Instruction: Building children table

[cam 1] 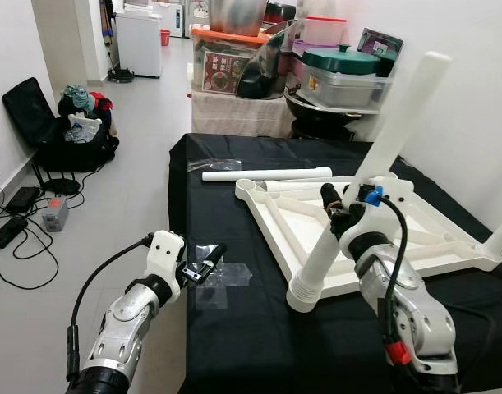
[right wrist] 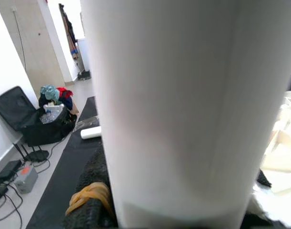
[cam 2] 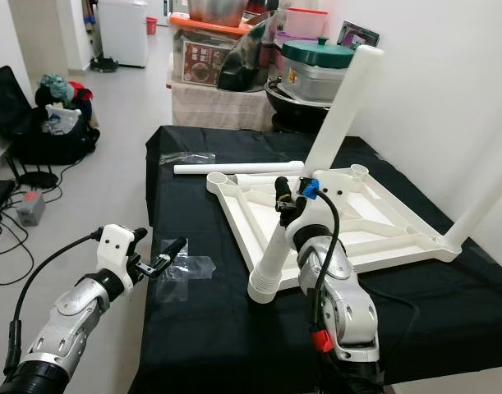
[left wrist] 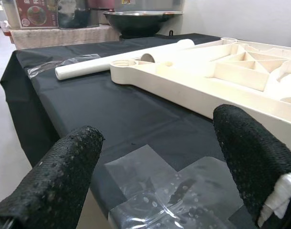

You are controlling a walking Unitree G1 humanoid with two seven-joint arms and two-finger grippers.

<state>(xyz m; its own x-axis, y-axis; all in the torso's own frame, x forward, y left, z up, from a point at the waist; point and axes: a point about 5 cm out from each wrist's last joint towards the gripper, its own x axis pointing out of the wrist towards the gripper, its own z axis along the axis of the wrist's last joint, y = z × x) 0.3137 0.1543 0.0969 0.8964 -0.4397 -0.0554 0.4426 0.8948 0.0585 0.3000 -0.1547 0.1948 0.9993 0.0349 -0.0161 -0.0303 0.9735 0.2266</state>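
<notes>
Right gripper [cam 1: 343,205]: fingers clamped on tilted white leg [cam 1: 374,164] over upturned tabletop [cam 1: 382,238]. Left gripper [cam 1: 203,264]: fingers apart, at table's [cam 1: 259,328] left edge above plastic wrap [cam 1: 226,279].

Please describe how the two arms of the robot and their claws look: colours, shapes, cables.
Both arms have rounded silver segments with black joints. The left claw has a white wrist block and two long black textured fingers. A black cable loops along the left arm. The right arm carries a black cable with a red collar and a blue clip near the right claw.
</notes>
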